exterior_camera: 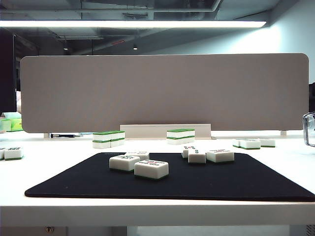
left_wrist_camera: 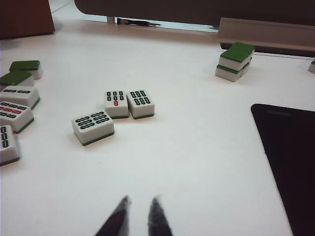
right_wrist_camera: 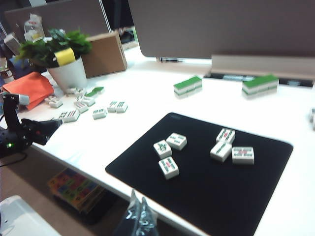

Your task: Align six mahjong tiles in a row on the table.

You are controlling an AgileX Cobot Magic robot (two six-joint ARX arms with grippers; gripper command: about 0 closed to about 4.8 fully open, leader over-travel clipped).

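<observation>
Tiles (right_wrist_camera: pixel 169 167) lie scattered in two clusters on bench (exterior_camera: pixel 147 214) mat (right_wrist_camera: pixel 206 191). Left tool (left_wrist_camera: pixel 138 216) slightly open, empty, over bare bench; right tool (right_wrist_camera: pixel 139 216) clenched, empty, off the mat's edge

The wide white flat table (exterior_camera: pixel 44 169) bears a thin black rectangular mat (exterior_camera: pixel 246 184); white green-backed mahjong tiles (exterior_camera: pixel 108 139) lie beside it

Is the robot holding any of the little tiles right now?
No. The left gripper hangs nearly shut over bare table, and the right gripper is closed above the mat's edge. All six mahjong tiles on the mat lie untouched.
</observation>
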